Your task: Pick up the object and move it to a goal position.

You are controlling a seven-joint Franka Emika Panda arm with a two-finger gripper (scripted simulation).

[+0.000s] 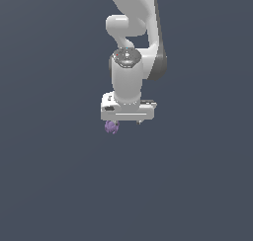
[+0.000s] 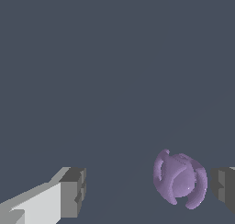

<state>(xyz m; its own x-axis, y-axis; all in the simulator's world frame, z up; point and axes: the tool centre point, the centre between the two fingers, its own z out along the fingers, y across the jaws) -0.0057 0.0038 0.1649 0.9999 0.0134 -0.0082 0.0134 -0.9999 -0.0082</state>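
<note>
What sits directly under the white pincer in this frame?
A tiny lumpy purple object lies below the pincer, between its open grey fingertips and nearer one of them. The pincer body hides whether a fingertip touches the object in the exterior view; the wrist view shows a gap.

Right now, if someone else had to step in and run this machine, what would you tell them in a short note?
End effector: open, jaws spread wide, holding nothing.
Purple lump: sits in the gap between the two fingers, much nearer one finger than the other; a thin gap still shows on the near side. In the exterior view it peeks out just under the end effector, toward that view's left.
Done: arm is near the lump, but not yet centred over it.
Left: centre over it, close on it, lift it, carry it to the goal. No goal marker shows in either view, so I cannot say where that is.
</note>
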